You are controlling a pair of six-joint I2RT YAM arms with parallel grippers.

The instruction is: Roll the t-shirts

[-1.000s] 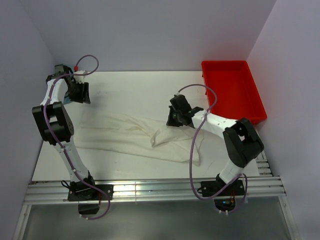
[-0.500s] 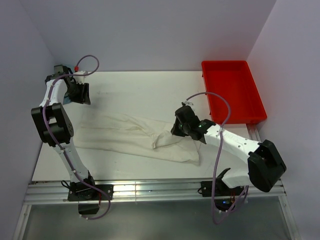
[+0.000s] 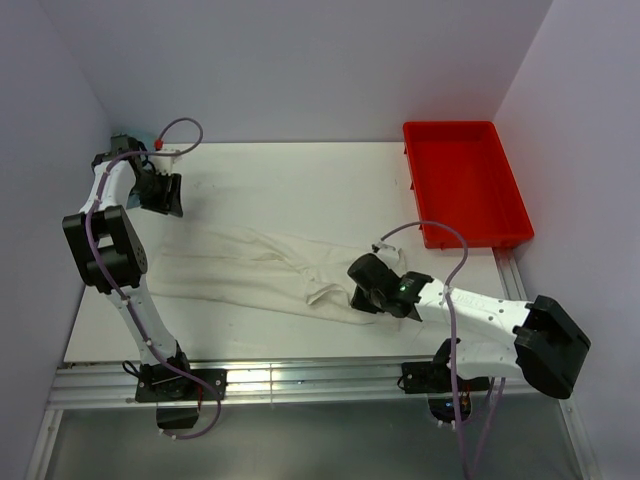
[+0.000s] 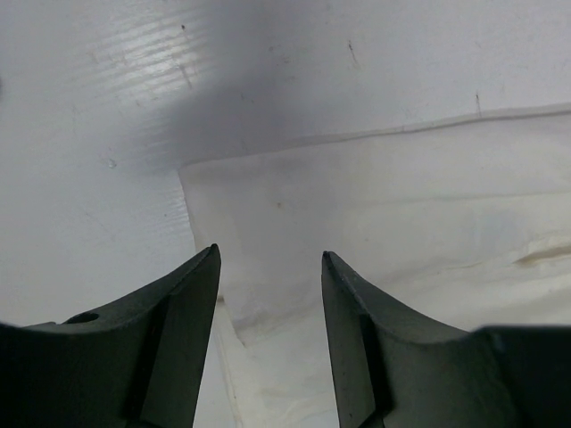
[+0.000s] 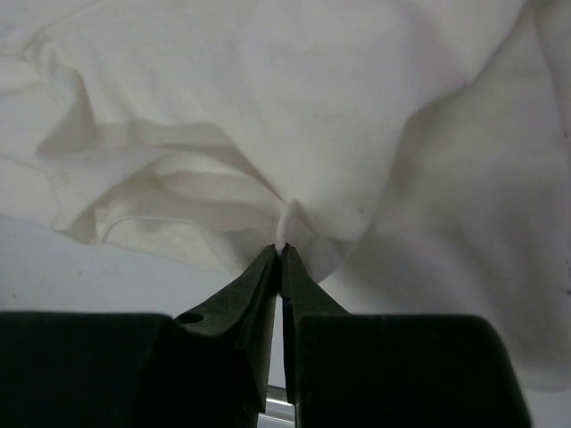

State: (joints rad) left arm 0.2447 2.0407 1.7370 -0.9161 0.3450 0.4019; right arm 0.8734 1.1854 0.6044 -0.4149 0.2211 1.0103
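Straightening seems the step in hand: the t-shirt [image 3: 250, 270] lies crumpled across the middle of the table [image 3: 300, 180], not yet rolled. The right gripper [image 5: 281, 251], its arm stretched low from 5 o'clock, pinches a fold at the near edge, which probably needs pulling flat next. The left gripper [image 4: 269, 253] hovers at 10 o'clock over a corner, fingers spread.

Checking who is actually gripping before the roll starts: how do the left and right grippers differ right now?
The left gripper has its jaws apart with nothing between them; the right gripper is closed, pinching a small fold of the t-shirt. The left gripper hangs by the t-shirt's left end, facing a corner; the right gripper sits at its near right edge. Both have black fingers and point at the same t-shirt.
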